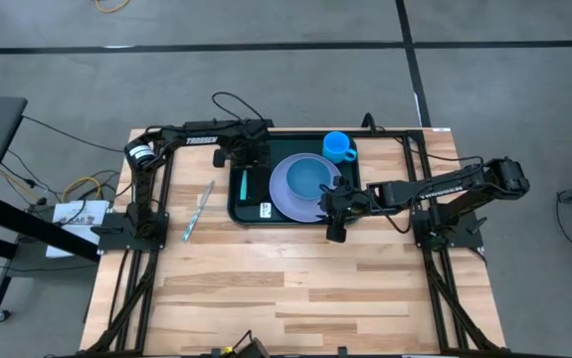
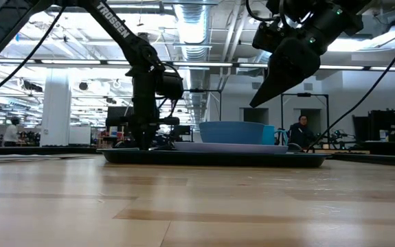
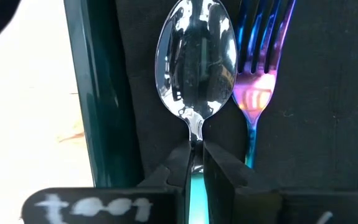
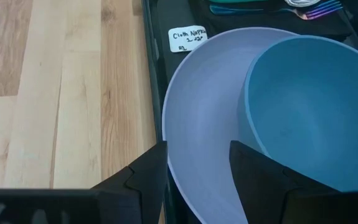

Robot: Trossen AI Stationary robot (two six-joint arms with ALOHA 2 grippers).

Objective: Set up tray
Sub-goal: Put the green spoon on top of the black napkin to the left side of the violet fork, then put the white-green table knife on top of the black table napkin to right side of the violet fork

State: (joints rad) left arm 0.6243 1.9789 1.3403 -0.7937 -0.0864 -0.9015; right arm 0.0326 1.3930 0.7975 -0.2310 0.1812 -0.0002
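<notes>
The dark tray lies at the table's far middle. It carries a lavender plate with a blue bowl on it, and a blue cup stands at its far right corner. On its left part a black napkin bears an iridescent fork and a shiny spoon side by side. My left gripper points down and is shut on the spoon. My right gripper hangs open above the plate's near right rim, touching nothing. My left gripper pinches the spoon's handle just behind the bowl between its two fingers, coming from above and pointing down. The teal handle runs back between the fingers. The spoon lies level beside the fork, on or just above the napkin; I cannot tell which.
A teal-handled knife lies on the bare wood left of the tray. A white label sits in the tray near the napkin. The wooden table stretches free toward the near edge. People and equipment show in the room beyond.
</notes>
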